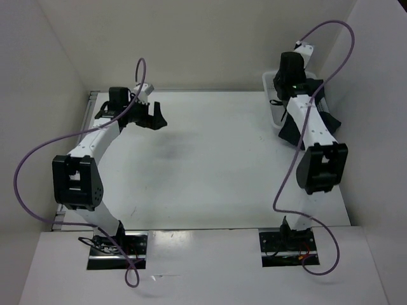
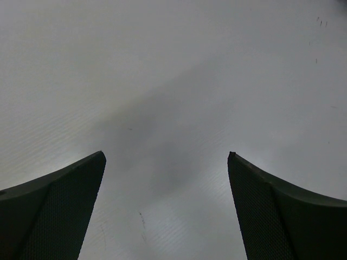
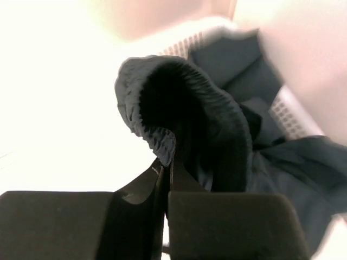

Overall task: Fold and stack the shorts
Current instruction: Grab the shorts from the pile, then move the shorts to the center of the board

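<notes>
Right gripper (image 3: 165, 162), reaching over the basket (image 3: 290, 115), pinches the shorts (image 3: 206, 108); left gripper (image 2: 167, 155) hovers spread.

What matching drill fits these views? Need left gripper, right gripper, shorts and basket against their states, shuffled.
Things:
1. left gripper
2. right gripper
3. shorts
4. basket

States:
A. white mesh, at the far right
B. open above the table
C. dark, pinched at the waistband
D. closed on fabric

Pairs: 1-B, 2-D, 3-C, 4-A
</notes>
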`<action>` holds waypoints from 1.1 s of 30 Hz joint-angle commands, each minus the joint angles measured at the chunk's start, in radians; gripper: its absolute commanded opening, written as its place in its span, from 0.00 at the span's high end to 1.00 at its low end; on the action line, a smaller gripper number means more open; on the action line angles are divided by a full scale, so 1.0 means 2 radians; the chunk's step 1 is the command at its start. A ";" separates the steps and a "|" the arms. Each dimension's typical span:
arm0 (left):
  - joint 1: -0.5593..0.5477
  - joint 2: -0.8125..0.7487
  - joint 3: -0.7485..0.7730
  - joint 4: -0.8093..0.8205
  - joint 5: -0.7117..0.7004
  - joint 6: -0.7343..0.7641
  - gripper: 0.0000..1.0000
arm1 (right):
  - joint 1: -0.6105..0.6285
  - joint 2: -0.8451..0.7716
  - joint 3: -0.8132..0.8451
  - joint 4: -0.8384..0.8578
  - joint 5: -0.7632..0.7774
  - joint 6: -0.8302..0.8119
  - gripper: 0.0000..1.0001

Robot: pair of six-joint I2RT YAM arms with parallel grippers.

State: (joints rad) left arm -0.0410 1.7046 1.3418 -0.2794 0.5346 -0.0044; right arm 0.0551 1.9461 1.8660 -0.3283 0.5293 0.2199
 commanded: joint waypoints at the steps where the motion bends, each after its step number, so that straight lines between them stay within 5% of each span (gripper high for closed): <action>1: -0.006 -0.061 0.025 0.032 -0.006 0.002 0.00 | 0.053 -0.145 -0.084 0.167 0.021 -0.096 1.00; 8: -0.011 -0.142 -0.003 0.064 -0.013 0.002 0.00 | 0.075 -0.295 -0.064 0.220 -0.028 -0.156 1.00; 13: -0.011 -0.210 -0.034 0.054 -0.004 0.002 0.00 | 0.080 -0.344 -0.014 0.218 -0.253 -0.151 1.00; 20: -0.004 -0.268 -0.083 0.054 -0.029 0.002 0.00 | 0.080 -0.274 0.088 0.203 -0.489 0.044 1.00; 31: 0.058 -0.254 -0.112 0.059 -0.056 0.002 0.00 | 0.162 -0.058 0.173 0.143 -0.454 0.230 1.00; 33: 0.063 -0.243 -0.117 0.064 -0.062 0.002 0.00 | 0.162 -0.038 0.166 0.126 -0.425 0.237 0.89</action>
State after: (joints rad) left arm 0.0753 1.1973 1.1221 -0.1932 0.4248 -0.0040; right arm 0.3817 1.8420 2.1765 -0.0292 -0.3729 0.5621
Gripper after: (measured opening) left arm 0.998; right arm 0.081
